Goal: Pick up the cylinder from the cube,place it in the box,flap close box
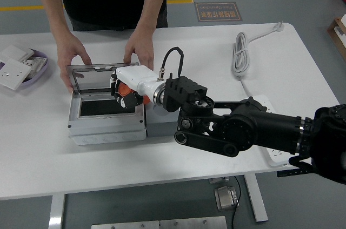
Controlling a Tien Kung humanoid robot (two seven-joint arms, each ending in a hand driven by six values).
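Note:
A grey box [105, 132] stands at the table's left middle, its clear lid [91, 79] tilted up at the back. A person at the far side holds the lid open with one hand [70, 56] at its left corner and the other hand [139, 45] at its right. My right hand [127, 89], white at the palm, reaches in from the right and is shut on the orange cylinder [125, 89], over the box's right rear part. The grey cube [159, 125] sits against the box's right side, partly under my wrist. My left arm is out of view.
A purple tray [39, 72] with white socket plates sits at the far left. A coiled white cable [240, 53] lies at the back right. A white power strip [273, 154] shows under my right forearm near the front edge.

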